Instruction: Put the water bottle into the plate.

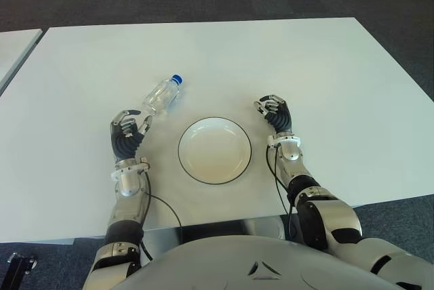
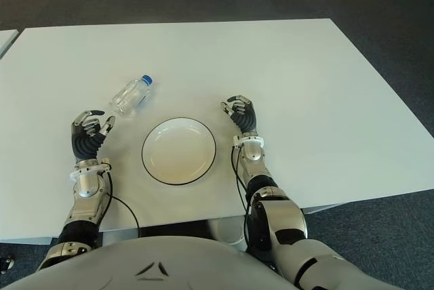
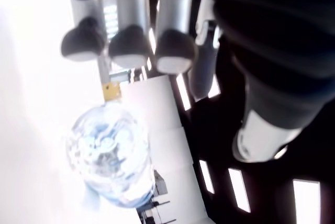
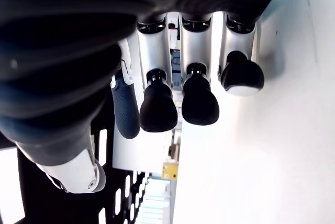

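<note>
A clear water bottle [image 1: 163, 95] with a blue cap lies on its side on the white table [image 1: 325, 66], left of and beyond the plate. The white plate [image 1: 214, 150] with a dark rim sits near the front middle and holds nothing. My left hand [image 1: 129, 131] is just short of the bottle's base, fingers relaxed and apart, holding nothing; the left wrist view shows the bottle [image 3: 110, 156] a little past the fingertips [image 3: 123, 46]. My right hand [image 1: 274, 112] shows to the right of the plate, fingers loosely curled, nothing in it.
Part of a second white table [image 1: 13, 49] shows at the far left. Dark carpet surrounds the table. The front edge runs close to my body.
</note>
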Tool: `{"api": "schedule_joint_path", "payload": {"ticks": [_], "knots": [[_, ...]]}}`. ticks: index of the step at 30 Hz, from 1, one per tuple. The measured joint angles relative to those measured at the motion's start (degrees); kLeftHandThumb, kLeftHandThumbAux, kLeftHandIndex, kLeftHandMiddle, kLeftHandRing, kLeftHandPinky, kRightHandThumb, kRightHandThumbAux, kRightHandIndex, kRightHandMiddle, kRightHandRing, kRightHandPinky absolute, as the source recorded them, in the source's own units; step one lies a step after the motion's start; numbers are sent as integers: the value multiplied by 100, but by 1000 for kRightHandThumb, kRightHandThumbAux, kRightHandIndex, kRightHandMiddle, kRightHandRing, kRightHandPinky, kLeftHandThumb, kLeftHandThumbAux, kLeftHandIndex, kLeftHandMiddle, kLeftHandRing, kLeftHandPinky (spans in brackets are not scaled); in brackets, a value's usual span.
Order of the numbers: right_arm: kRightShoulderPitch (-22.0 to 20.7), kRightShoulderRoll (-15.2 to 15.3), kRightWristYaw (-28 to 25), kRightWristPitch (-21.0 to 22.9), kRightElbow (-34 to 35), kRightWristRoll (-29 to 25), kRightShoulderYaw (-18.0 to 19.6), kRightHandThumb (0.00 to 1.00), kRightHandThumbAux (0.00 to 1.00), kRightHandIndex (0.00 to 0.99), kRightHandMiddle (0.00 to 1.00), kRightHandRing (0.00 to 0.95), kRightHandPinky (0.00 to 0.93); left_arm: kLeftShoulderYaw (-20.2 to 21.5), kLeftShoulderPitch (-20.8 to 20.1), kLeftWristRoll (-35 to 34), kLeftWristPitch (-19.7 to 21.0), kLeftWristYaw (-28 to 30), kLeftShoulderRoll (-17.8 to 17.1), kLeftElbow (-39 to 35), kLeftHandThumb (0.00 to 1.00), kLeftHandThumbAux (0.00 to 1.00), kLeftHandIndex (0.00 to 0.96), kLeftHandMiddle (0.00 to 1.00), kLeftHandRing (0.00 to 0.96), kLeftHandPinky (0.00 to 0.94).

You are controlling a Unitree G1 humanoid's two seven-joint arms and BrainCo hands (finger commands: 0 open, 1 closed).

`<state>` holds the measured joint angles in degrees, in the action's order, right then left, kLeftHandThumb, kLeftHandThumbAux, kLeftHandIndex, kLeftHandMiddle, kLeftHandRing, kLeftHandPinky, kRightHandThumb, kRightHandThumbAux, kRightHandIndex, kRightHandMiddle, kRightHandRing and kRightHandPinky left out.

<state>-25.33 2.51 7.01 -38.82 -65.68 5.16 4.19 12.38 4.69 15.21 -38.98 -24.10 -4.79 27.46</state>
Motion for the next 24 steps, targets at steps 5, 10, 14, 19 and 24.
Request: {"api": "schedule_joint_path", "payload": {"ticks": [5,10,14,19,24], "knots": [[2,1,-25,19,-1,-8,1,736,712,440,878,866,871,-63,176,1001,368,-814,-6,-557,743,700,442,900,889,850],[2,-7,-24,41,0,-5,-5,736,712,440,880,869,874,-226,196,1781,871,-1366,-97,-960,744,699,442,903,891,859],[0,-11,-13,42,6,-2,-17,737,712,440,882,871,876,-302,162,2183,1208,-1617,-212,-1261,746,699,443,901,895,865],[1,-15,-7,43,12,2,-27,737,712,440,883,870,874,-431,67,2548,1560,-1920,-357,-1512,748,698,443,899,892,873],[2,-13,-6,43,14,1,-26,736,712,440,882,869,873,-549,-141,2880,2051,-2017,-494,-1648,749,697,443,893,889,872]]}}
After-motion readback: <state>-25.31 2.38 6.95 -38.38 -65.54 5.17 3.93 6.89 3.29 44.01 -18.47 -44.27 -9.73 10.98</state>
